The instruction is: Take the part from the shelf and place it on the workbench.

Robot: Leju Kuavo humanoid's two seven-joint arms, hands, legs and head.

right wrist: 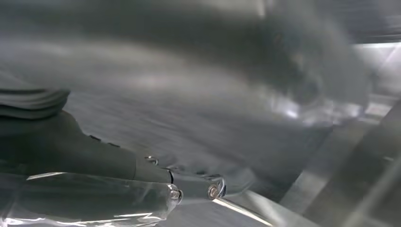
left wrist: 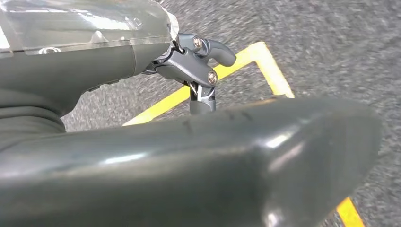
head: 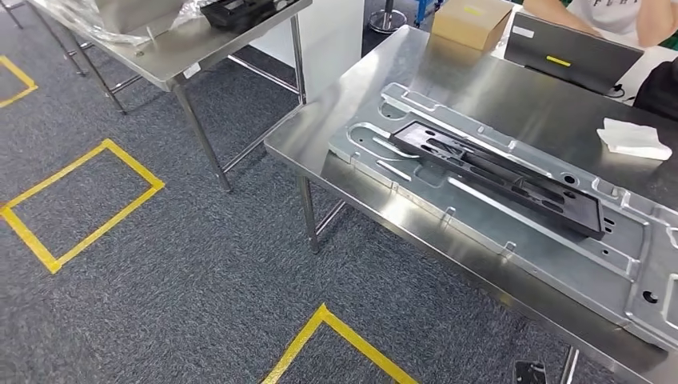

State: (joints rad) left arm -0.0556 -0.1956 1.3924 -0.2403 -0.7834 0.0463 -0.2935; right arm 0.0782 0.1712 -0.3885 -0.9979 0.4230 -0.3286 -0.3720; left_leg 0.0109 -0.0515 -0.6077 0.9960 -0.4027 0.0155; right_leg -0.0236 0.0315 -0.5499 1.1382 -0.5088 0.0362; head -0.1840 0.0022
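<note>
The left hand [left wrist: 198, 71] is built of dark grey links joined by silver round-headed screws, with a thick, glossy grey thumb [left wrist: 246, 161] broad and smooth like moulded plastic. A clear, crinkled plastic film wraps the wrist cover behind it, over a matt grey shell with ribbed folds. The right hand [right wrist: 189, 182], blurred, shows the same grey shell, clear film and bright silver screws at its dark fingers.
</note>
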